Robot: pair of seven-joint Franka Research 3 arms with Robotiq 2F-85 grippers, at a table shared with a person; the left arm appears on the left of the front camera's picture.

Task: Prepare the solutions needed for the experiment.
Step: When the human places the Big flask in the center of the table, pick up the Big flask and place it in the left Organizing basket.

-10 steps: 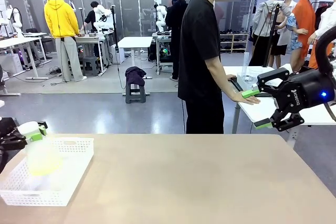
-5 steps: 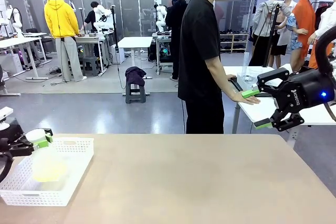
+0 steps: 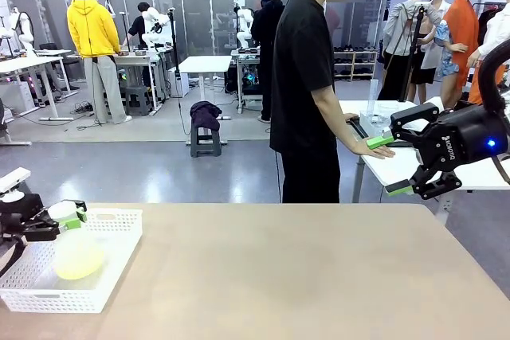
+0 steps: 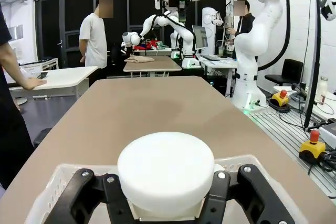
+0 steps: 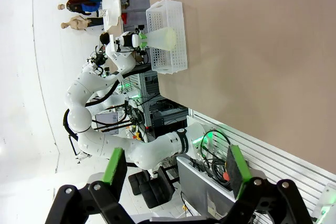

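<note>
While the flask is held upright in the basket: spatial note below.
left hand (image 3: 70, 217): clamped tight on the flask's white cap (image 4: 166, 169), at the bench's left edge.
flask (image 3: 78, 259): yellow liquid inside, long axis upright, body lower and in the basket (image 3: 111, 270), cap up at the hand; looks to be on the basket floor, can't be sure.
right hand (image 3: 384, 165): jaws spread wide, holding nothing, well apart at far right.
nearer arm: left.
bench (image 3: 303, 276): basket at the left looks the likely set-down spot.

Flask (image 3: 78, 259) now upright, lower.
</note>
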